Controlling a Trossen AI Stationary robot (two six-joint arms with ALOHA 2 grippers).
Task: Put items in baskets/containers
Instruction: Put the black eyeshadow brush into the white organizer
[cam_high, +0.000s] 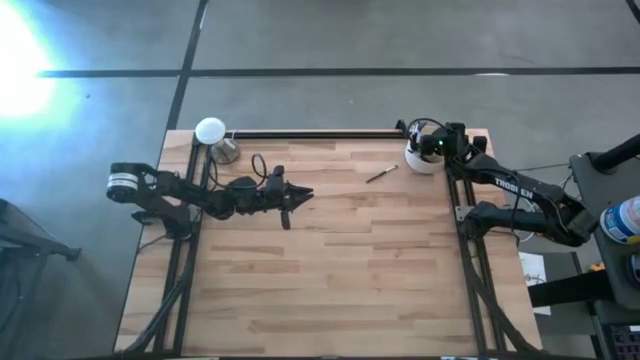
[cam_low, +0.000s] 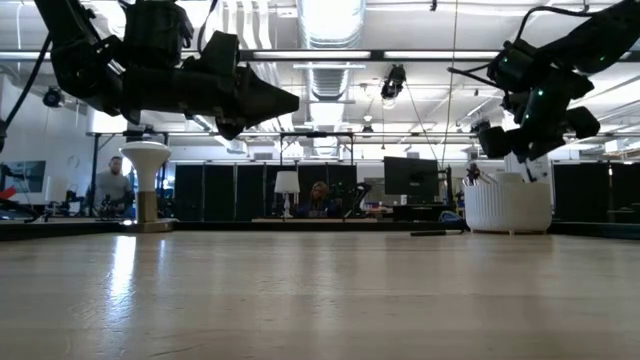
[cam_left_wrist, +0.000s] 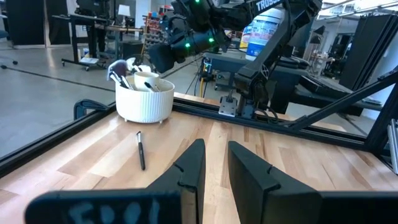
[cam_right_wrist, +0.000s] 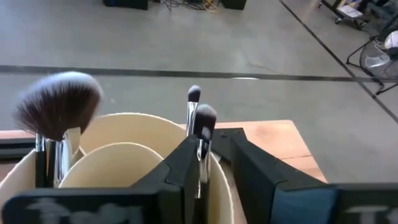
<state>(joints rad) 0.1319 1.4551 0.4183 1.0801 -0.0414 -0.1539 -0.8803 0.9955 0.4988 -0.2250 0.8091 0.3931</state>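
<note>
I keep my right hand (cam_high: 428, 146) over the cup (cam_high: 420, 160) at two o'clock, fingers narrowly apart around a standing brush (cam_right_wrist: 204, 127) to release it, while one brush (cam_high: 381, 174) lies on the tabletop (cam_high: 330, 270) beside it and the left hand (cam_high: 297, 194), slightly open and empty, waits at ten o'clock.

The right arm reaches to the table's far right corner, its right gripper (cam_high: 428, 146) raised off the tabletop and tipped downward, fingers (cam_right_wrist: 261, 165) parted by a narrow gap. The left arm stretches level across the far left side; its left gripper (cam_high: 300, 193) hangs above the wood, fingers (cam_left_wrist: 249, 171) slightly apart, empty.
</note>
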